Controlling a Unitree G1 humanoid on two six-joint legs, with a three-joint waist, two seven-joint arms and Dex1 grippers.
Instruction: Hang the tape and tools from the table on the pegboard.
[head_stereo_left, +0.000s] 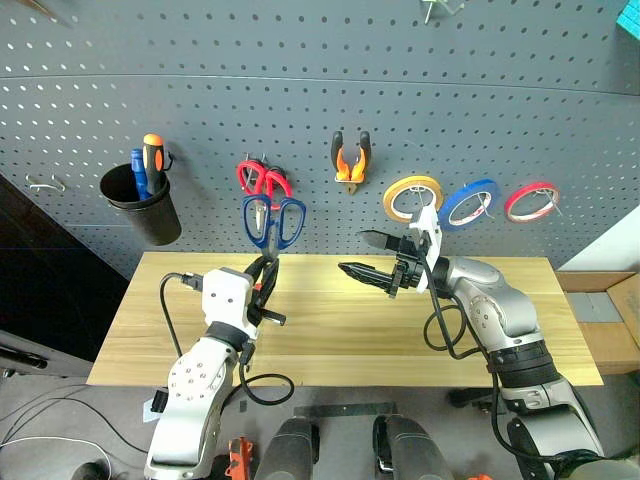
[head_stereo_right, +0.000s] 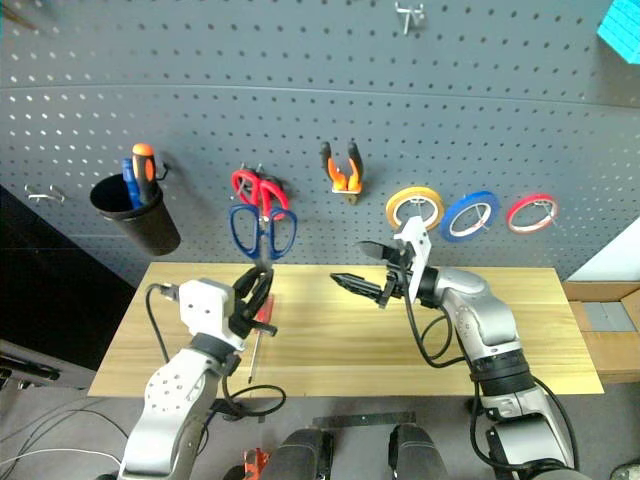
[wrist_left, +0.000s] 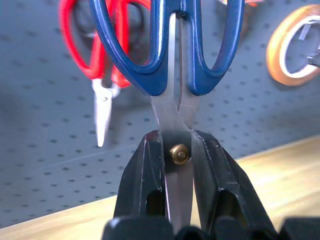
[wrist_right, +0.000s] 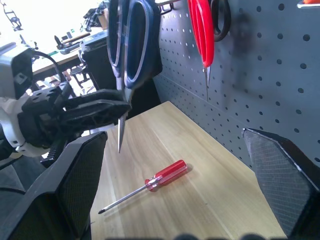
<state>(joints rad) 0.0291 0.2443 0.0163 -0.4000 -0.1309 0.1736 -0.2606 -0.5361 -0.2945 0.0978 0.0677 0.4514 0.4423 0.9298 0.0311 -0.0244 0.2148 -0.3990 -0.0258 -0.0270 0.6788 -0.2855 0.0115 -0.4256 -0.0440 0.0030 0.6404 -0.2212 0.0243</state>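
A: Dark-blue-handled scissors with long steel blades (head_stereo_left: 272, 222)?
B: Upright, handles up against the dark grey perforated pegboard (head_stereo_left: 300, 80), just below the red-handled scissors (head_stereo_left: 263, 180). Left pincer (wrist_left: 179, 165) pinches them at the pivot; blades run down between its fingers.
A: Axis?
B: Vertical, loops above the pincer. Whether a loop is over a hook, can't tell.
A: Right pincer (head_stereo_left: 372, 256)?
B: Spread wide, holding nothing, pointing left over the light plank-grain wooden bench (head_stereo_left: 340, 330), well apart from the scissors.
A: Other items?
B: Slim red-handled screwdriver (wrist_right: 145, 186) lies flat on the bench, under the left arm. Thin blue ring of tape (head_stereo_left: 469, 203) and orange-and-black pliers (head_stereo_left: 349, 160) hang on the pegboard.
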